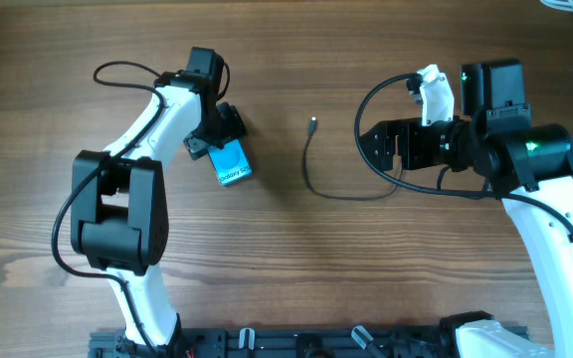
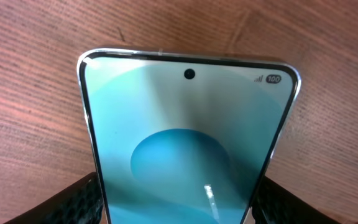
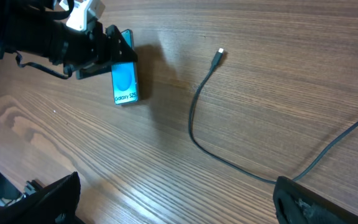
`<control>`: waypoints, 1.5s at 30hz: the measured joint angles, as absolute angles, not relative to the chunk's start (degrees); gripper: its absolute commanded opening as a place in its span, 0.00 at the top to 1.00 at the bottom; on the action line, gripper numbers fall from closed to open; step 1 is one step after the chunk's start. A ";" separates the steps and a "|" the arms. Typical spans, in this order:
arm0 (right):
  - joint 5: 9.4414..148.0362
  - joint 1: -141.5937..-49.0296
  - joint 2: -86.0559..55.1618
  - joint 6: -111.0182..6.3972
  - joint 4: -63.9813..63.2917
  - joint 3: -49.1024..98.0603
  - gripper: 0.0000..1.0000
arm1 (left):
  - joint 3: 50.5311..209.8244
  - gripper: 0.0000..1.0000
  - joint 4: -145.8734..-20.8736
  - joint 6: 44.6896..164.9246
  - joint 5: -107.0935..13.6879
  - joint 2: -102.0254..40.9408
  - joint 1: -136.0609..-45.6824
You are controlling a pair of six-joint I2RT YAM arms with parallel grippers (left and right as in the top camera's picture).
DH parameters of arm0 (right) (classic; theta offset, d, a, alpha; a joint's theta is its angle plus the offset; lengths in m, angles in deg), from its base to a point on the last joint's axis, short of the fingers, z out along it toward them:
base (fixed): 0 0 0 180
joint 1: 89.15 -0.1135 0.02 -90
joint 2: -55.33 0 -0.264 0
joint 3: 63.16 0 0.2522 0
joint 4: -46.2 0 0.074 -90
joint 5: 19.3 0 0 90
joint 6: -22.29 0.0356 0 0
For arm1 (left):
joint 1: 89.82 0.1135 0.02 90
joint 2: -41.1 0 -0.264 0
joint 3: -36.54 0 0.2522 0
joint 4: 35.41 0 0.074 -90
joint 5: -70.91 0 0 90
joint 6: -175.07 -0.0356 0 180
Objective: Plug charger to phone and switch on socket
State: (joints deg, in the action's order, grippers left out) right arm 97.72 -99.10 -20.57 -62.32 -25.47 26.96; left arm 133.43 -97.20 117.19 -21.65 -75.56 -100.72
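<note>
Overhead: wood-grain table (image 1: 286,278), left jaws part open around the phone (image 1: 232,164), right jaws wide apart.

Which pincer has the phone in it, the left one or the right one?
The left pincer: it has the teal phone between its jaws, not yet closed, while the right pincer gapes open and empty near the charger cable.
</note>
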 measured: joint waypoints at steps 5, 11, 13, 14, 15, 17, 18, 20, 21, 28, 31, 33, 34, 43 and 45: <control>97.72 -99.10 -20.57 -62.32 -25.45 26.96 0.00 | 128.41 0.20 -93.72 117.58 -21.02 -75.27 -100.74; 97.72 -99.10 -20.57 -62.32 -25.45 26.96 0.00 | 125.57 0.13 -89.83 118.02 -20.87 -73.57 -100.74; 97.72 -99.10 -20.57 -62.32 -25.43 26.96 0.00 | 125.35 0.12 -89.57 118.02 -20.87 -73.41 -100.74; 97.72 -99.10 -20.57 -62.32 -25.43 26.96 0.00 | 125.35 0.10 -89.55 118.02 -20.89 -73.39 -100.74; 97.72 -99.10 -20.57 -62.32 -25.45 26.96 0.00 | 125.35 0.05 -89.46 118.02 -20.91 -73.39 -100.74; 97.72 -99.10 -20.57 -62.32 -25.43 26.96 0.00 | 125.35 0.02 -89.37 118.02 -20.91 -73.35 -100.85; 97.72 -99.10 -20.57 -62.32 -25.45 26.96 0.00 | 125.35 0.03 -89.35 118.17 -20.87 -73.31 -101.05; 97.72 -99.10 -20.57 -62.32 -25.45 26.96 0.00 | 125.35 0.03 -89.37 117.91 -20.43 -73.31 -101.44; 97.72 -99.10 -20.57 -62.32 -25.43 26.96 0.00 | 125.28 0.03 -89.37 117.71 -20.21 -73.31 -101.59; 97.72 -99.10 -20.57 -62.32 -25.34 26.96 0.00 | 125.04 0.11 -89.42 116.18 -17.33 -73.57 -102.97; 97.72 -99.10 -20.57 -62.32 -24.94 26.96 0.00 | 125.04 0.14 -89.61 115.90 -16.76 -73.68 -102.97; 97.72 -99.10 -20.57 -62.32 -24.51 26.96 0.00 | 125.04 0.13 -89.70 115.79 -16.69 -73.70 -102.99; 97.72 -99.10 -20.57 -62.32 -24.22 26.96 0.00 | 125.04 0.13 -89.74 115.77 -16.67 -73.70 -103.04; 97.72 -99.10 -20.57 -62.32 -23.83 26.96 0.00 | 125.46 0.16 -91.17 114.33 -14.20 -74.40 -103.84; 97.72 -99.10 -20.57 -62.32 -23.85 26.96 0.00 | 125.98 0.19 -91.58 114.30 -14.14 -74.84 -103.93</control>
State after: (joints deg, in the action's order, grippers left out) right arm 97.72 -99.10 -20.57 -62.32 -23.85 26.96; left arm 125.98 -91.58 114.30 -14.14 -74.84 -103.93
